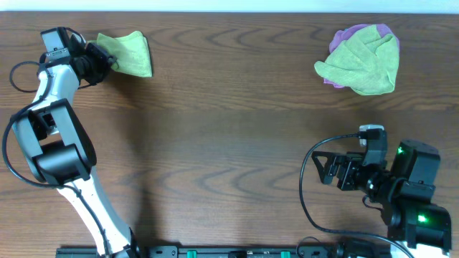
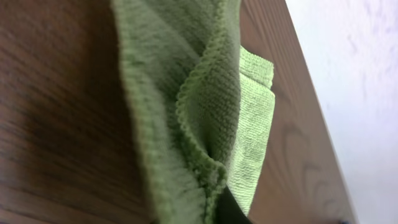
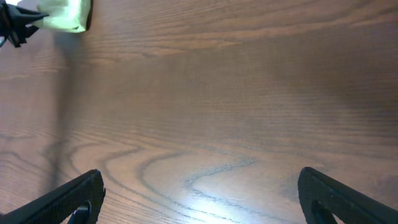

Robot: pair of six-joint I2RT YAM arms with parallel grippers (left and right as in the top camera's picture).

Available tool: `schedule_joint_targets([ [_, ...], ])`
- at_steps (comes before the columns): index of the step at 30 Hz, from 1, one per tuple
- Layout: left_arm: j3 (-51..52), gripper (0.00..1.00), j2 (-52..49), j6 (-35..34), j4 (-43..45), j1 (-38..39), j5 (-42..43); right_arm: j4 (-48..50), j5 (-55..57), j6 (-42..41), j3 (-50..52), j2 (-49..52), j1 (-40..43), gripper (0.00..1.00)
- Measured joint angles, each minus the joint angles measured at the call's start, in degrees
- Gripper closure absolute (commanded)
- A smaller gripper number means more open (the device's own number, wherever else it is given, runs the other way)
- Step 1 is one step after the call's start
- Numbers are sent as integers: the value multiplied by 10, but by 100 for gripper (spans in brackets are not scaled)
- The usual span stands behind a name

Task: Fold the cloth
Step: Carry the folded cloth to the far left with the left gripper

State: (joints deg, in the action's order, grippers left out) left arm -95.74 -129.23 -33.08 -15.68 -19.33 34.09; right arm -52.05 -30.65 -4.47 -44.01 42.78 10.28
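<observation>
The left gripper (image 1: 106, 59) is pinching the green cloth (image 1: 128, 54) at the far left corner of the desk (image 1: 229, 143). The cloth is folded up small there, very close to the far edge. If it is pulled the wrong way, it could slide off the desk. It could also slip out of the pinch and land in a messy heap. The right gripper (image 1: 321, 168) is spread wide with nothing in it, near and right. A pile of cloths (image 1: 361, 59) sits far right. The middle of the desk is bare, so there is lots of room to lay the cloth flat.
</observation>
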Motion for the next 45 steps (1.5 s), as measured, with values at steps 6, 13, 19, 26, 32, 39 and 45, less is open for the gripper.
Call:
schedule_joint_targets([
  [6, 0, 5, 0, 35, -11, 0, -7, 0, 0, 0, 0, 0, 0, 1],
  [13, 0, 5, 0, 36, -30, -6, -9, 0, 0, 0, 0, 0, 0, 1],
  [19, 0, 5, 0, 48, -55, -27, -9, 0, 0, 0, 0, 0, 0, 1],
  [26, 0, 5, 30, 92, -116, -39, -21, 0, 0, 0, 0, 0, 0, 1],
  [32, 0, 4, 89, 133, -180, -37, -28, 0, 0, 0, 0, 0, 0, 1],
  [39, 0, 4, 173, 184, -262, -19, -40, 0, 0, 0, 0, 0, 0, 1],
  [45, 0, 5, 267, 206, -325, 28, -65, 0, 0, 0, 0, 0, 0, 1],
])
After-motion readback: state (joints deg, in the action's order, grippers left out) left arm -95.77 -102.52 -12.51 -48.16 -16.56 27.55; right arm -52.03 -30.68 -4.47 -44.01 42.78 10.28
